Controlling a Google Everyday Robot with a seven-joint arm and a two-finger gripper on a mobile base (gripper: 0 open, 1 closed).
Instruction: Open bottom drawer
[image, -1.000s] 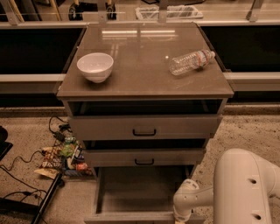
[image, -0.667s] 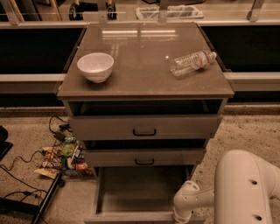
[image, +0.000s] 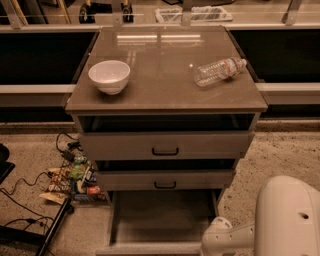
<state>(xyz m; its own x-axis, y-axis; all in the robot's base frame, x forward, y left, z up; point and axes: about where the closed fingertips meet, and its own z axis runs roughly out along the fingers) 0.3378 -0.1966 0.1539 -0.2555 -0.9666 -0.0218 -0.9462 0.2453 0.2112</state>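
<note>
Bottom drawer (image: 161, 216) open; gripper (image: 214, 244) at front-right corner; bowl (image: 109, 76) on top

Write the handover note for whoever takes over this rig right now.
Tool: out of view, below the frame. Only the white arm shows, beside the bottom drawer at its right front corner.
The drawer: pulled well out, plain grey inside showing, front panel at the picture's lower edge.
Done: the drawer looks open.
Left: probably just check that the tool has let go, then back the arm away.

Grey bottom drawer (image: 160, 217), far out, plain inside; gripper (image: 214, 245) beside its right front corner.
</note>
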